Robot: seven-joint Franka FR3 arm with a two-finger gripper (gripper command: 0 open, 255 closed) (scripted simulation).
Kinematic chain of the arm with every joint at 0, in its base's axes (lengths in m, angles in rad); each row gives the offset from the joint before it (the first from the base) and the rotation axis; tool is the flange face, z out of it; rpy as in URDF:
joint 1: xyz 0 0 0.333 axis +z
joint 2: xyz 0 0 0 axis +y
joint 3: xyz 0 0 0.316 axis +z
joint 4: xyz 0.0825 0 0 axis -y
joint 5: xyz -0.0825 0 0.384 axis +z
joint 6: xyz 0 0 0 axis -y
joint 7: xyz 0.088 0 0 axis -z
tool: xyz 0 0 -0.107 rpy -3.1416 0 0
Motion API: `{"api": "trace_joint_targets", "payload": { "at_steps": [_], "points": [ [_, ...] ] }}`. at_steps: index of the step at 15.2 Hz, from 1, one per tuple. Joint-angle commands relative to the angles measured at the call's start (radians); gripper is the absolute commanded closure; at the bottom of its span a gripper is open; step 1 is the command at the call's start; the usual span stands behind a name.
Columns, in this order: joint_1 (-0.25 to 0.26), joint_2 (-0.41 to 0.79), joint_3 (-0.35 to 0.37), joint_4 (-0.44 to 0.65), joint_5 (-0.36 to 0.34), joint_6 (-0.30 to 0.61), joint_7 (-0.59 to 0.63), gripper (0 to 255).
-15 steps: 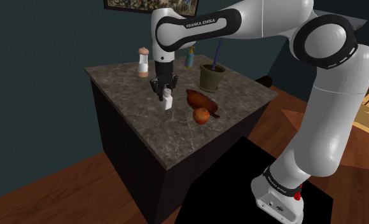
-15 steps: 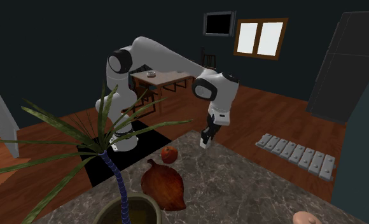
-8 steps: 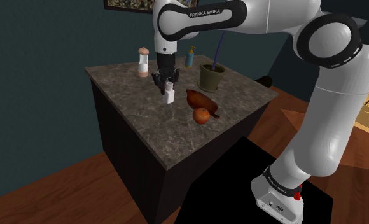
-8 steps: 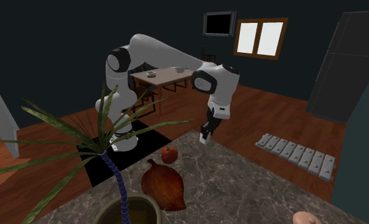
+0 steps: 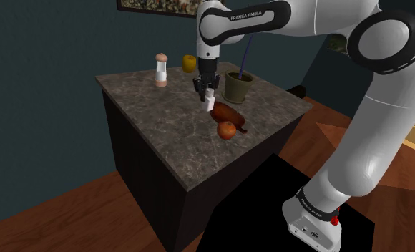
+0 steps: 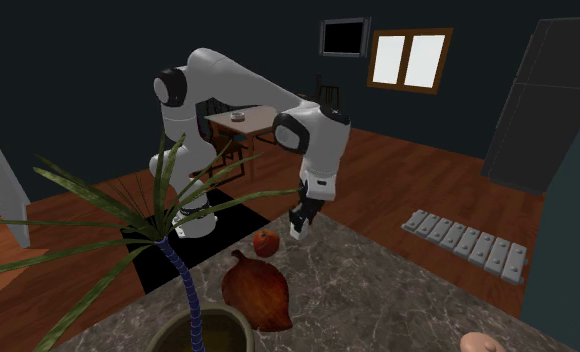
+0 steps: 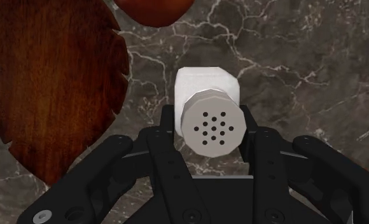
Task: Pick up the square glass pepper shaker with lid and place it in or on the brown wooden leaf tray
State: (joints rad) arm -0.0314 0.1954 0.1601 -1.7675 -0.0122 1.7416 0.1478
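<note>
My black gripper [image 7: 210, 130] is shut on the square pepper shaker [image 7: 208, 102], a white block with a round grey perforated lid, and holds it in the air above the marble counter. The brown wooden leaf tray [image 7: 53, 83] lies flat on the counter just beside the shaker. In the shoulder view the gripper [image 5: 207, 91] carries the shaker [image 5: 209, 98] just left of the tray [image 5: 226, 112]. In the second exterior view the gripper [image 6: 298, 222] hangs beyond the tray [image 6: 258, 290].
A red apple [image 5: 227, 129] sits at the tray's near tip. A potted plant [image 5: 237, 86] stands behind the tray, a pepper mill [image 5: 161, 70] at the counter's far left, a yellow object [image 5: 189, 63] at the back. The counter's edge [image 5: 184, 182] drops to wooden floor.
The gripper has carried the shaker up off the counter and to the shoulder view's right, ending next to the leaf tray. The yellow object behind the arm has come into sight.
</note>
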Motion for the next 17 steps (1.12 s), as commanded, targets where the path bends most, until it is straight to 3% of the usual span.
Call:
{"api": "trace_joint_targets", "payload": {
  "at_steps": [1,11,17],
  "points": [
    [-0.027,-0.023,-0.019,-0.022,-0.003,-0.001,-0.046,255],
    [-0.162,-0.066,-0.126,-0.065,-0.036,0.005,-0.279,255],
    [-0.163,-0.045,-0.126,-0.120,-0.038,0.081,-0.276,255]
  ]
}}
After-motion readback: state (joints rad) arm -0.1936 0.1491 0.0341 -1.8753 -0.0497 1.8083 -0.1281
